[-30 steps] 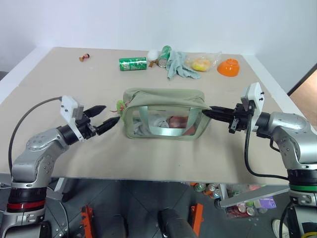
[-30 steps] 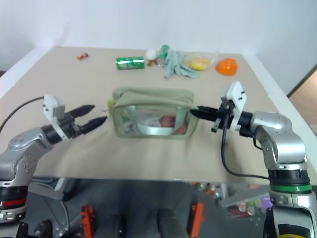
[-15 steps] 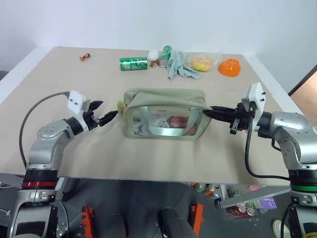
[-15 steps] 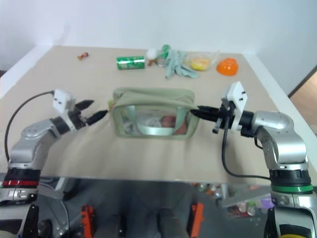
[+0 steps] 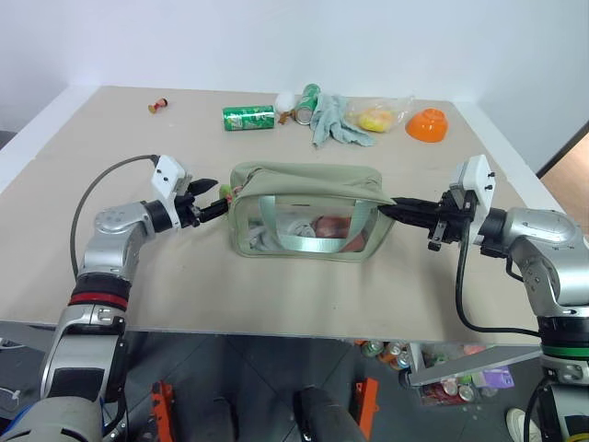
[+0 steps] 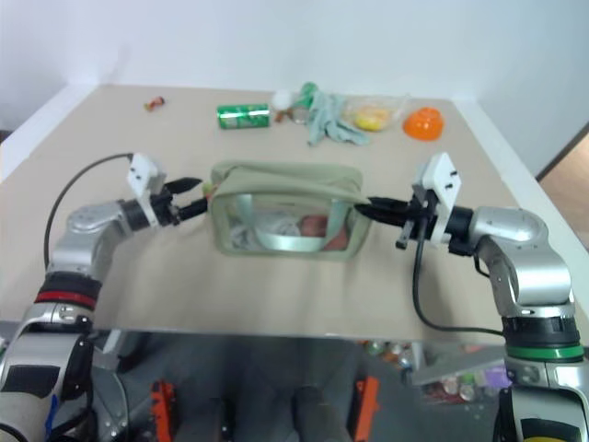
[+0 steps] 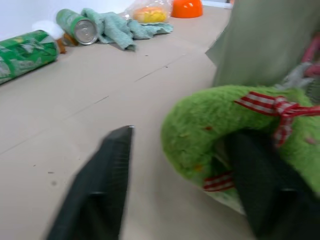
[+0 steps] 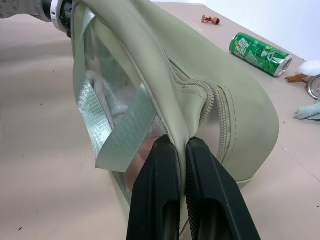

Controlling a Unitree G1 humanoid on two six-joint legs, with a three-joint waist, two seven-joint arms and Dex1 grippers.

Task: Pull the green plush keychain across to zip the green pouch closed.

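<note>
The green pouch (image 5: 304, 189) stands mid-table, its clear window facing me and its top sagging. The green plush keychain (image 5: 224, 191) hangs at its left end; in the left wrist view the keychain (image 7: 210, 150) is a fuzzy ring with a red checked ribbon. My left gripper (image 5: 218, 196) is level at that end, its jaws open on either side of the plush, with a gap still showing beside one finger (image 7: 107, 170). My right gripper (image 5: 386, 210) is shut on the pouch's right end fabric by the zipper (image 8: 220, 107).
Along the table's far edge lie a green soda can (image 5: 248, 118), a second can (image 5: 306, 96), a pale teal cloth, a plastic bag with something yellow (image 5: 375, 118), an orange bowl (image 5: 424, 125) and a small figurine (image 5: 157, 107). Bare tabletop surrounds the pouch.
My left gripper has moved right to the pouch's left end, and its fingers have narrowed around the plush keychain. The right gripper and the pouch have stayed put.
</note>
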